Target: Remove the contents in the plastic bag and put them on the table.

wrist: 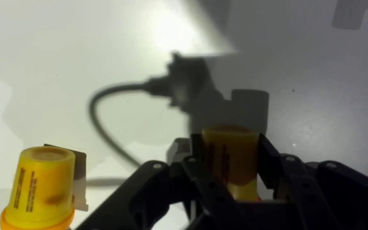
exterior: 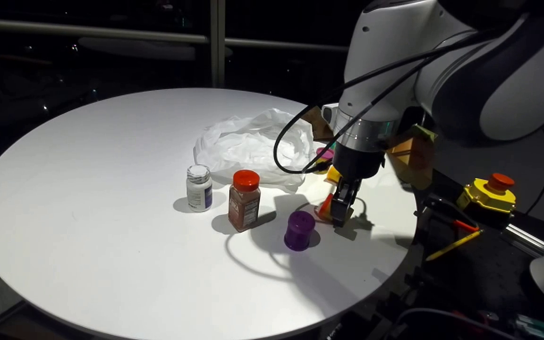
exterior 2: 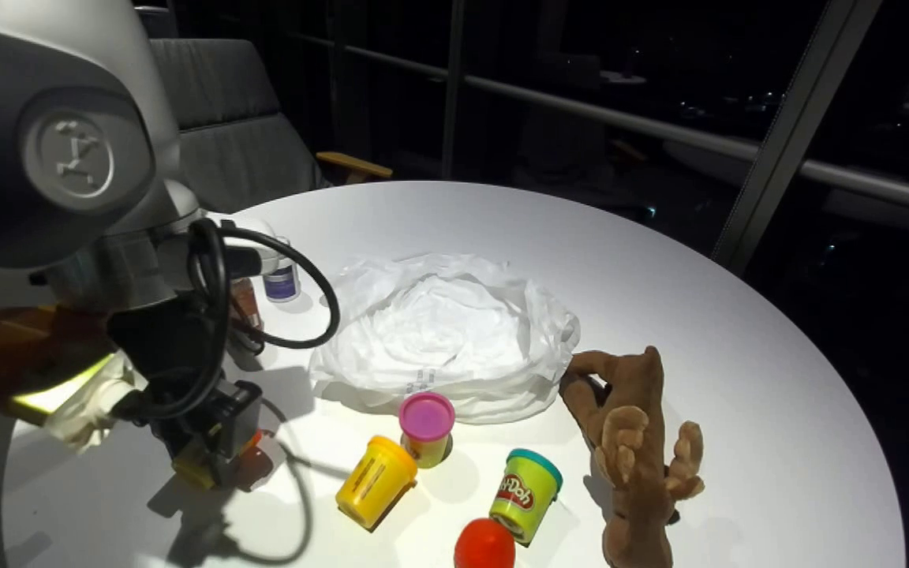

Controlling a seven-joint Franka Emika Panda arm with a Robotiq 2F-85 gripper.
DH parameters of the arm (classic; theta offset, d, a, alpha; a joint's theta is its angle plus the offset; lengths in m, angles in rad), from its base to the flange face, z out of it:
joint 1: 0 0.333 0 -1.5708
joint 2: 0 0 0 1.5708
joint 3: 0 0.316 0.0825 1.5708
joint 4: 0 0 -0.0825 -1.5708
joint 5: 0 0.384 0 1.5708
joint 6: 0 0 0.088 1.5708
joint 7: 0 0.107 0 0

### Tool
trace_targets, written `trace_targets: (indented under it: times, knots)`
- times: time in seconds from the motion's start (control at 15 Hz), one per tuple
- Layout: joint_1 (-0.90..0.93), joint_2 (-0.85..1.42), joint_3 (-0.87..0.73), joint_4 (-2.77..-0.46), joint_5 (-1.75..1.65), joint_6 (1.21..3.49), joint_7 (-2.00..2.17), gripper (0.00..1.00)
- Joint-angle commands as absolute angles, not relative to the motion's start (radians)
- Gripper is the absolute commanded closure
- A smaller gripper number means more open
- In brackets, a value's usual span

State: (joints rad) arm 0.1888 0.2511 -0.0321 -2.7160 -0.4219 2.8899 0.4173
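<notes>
Wrinkled plastic bag (exterior 2: pixel 443 323), on white table (exterior: pixel 111 236), plush toy (exterior 2: pixel 642 457) beside

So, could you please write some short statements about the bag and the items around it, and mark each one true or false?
1. The end effector grips a yellow tub. True.
2. The bottle lies on its side. False: the bottle stands upright.
3. The plush lies beside the bag. True.
4. The purple cup is inside the bag. False: the purple cup stands on the table, outside the bag.
5. The jar has a red lid. True.
</notes>
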Motion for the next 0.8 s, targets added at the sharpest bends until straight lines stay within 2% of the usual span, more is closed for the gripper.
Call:
trace_targets:
  times: [0.0, 0.07, 0.33, 0.47, 0.73]
  knots:
    - [0.166, 0.205, -0.049, -2.726, -0.436, 2.912, 0.384, 0.31]
    - [0.15, 0.171, -0.045, -2.743, -0.417, 2.916, 0.373, 0.27]
    - [0.069, -0.005, 0.003, -2.815, -0.294, 2.937, 0.304, 0.0]
    - [0.068, -0.046, 0.014, -2.747, -0.14, 2.888, 0.236, 0.0]
    - [0.046, -0.285, -0.005, -2.757, -0.015, 2.73, 0.23, 0.0]
